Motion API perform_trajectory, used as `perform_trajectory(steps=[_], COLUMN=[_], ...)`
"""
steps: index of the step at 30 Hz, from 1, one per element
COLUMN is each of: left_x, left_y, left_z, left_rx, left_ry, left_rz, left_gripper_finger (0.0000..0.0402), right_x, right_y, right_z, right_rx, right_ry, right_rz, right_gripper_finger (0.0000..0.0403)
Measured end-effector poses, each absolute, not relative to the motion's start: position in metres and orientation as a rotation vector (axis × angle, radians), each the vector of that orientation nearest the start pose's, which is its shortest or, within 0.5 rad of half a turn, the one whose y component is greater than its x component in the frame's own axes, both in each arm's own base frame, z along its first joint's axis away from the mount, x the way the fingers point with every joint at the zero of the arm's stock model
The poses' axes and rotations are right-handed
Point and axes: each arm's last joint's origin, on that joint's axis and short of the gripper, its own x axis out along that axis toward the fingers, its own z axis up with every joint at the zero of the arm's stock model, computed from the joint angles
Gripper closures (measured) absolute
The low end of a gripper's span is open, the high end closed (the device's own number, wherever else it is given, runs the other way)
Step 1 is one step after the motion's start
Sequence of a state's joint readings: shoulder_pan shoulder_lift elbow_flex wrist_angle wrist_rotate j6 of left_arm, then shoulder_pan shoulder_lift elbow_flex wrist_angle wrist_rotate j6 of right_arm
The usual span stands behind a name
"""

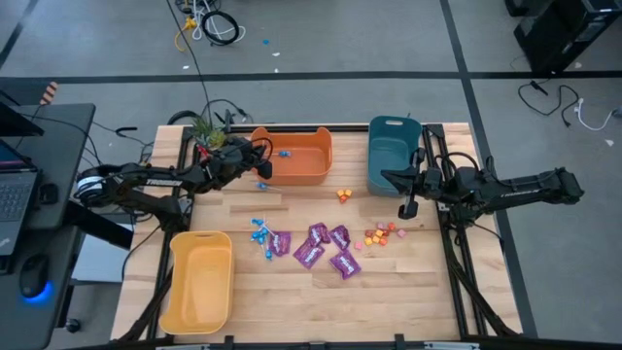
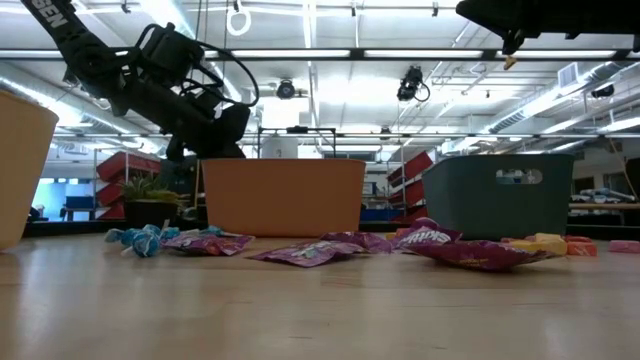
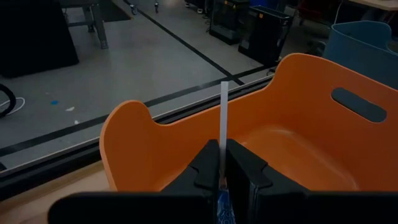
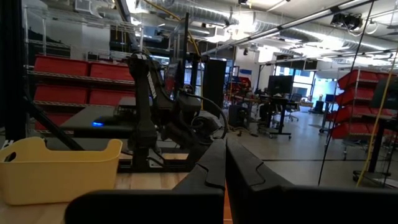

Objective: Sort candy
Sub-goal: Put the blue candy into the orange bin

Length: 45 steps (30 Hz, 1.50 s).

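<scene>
Blue lollipop [image 3: 225, 208] head mostly hidden between left gripper [image 3: 223, 180] fingers, pinched near-closed; right gripper [image 1: 407, 208] closed, empty

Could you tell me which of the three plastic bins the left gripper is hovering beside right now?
The orange bin at the table's far edge. The left gripper, pinching a lollipop by its stick, sits at its rim; the teal bin and yellow bin are farther off.

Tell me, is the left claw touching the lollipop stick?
Touching. The left wrist view shows the left claw pinching the white lollipop stick between its fingers.
</scene>
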<state>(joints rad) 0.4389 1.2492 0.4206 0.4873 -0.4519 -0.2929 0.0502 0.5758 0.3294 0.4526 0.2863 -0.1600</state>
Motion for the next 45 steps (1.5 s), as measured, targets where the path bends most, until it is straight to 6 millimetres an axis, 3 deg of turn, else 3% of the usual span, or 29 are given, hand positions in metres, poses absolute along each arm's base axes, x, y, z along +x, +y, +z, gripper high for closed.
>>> perform_trajectory(steps=[30, 45], left_x=[0.2071, 0.2072], left_y=[0.1112, 0.1111], left_z=[0.1826, 0.1826], left_rx=[-0.268, -0.275], left_ry=[0.221, 0.218], left_rz=[0.927, 0.927], left_gripper_finger=[0.0371, 0.0314], right_x=[0.1445, 0.1445], right_y=[-0.0009, -0.0009], right_z=[0.2652, 0.2652], right_rx=[-0.124, -0.124], right_ry=[-0.184, -0.184], right_rz=[-0.251, -0.251], right_gripper_finger=[0.0402, 0.0402])
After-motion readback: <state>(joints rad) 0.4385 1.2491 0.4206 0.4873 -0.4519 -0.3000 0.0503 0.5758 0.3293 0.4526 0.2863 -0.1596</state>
